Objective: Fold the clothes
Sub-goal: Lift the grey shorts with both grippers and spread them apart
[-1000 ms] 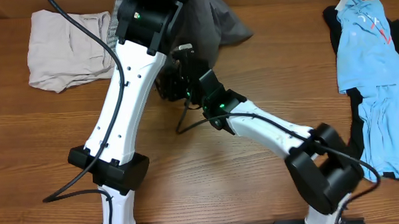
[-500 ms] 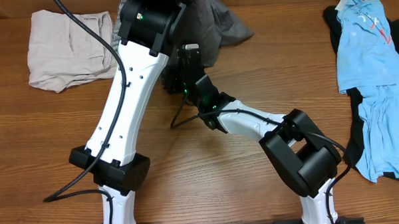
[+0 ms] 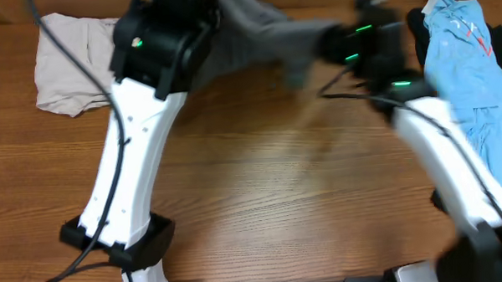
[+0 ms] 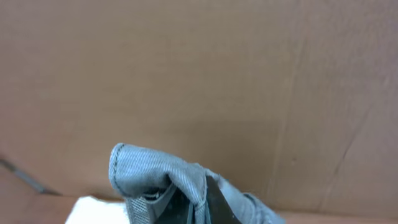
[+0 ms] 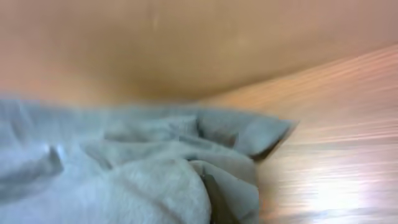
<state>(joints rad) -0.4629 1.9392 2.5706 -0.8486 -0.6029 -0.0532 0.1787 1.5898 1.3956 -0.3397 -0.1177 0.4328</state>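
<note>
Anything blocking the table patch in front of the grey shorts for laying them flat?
Nothing visible. The table in front of the grey shorts is bare wood; beige shorts lie far left, light-blue pieces far right, both off that patch.

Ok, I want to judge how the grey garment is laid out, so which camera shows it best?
Overhead: even there the grey garment shows only in part, held up by the grippers and cut off by the picture's top edge, blurred and partly behind the left arm. Left wrist shows one raised fold; right wrist a blurred, crumpled patch.
</note>
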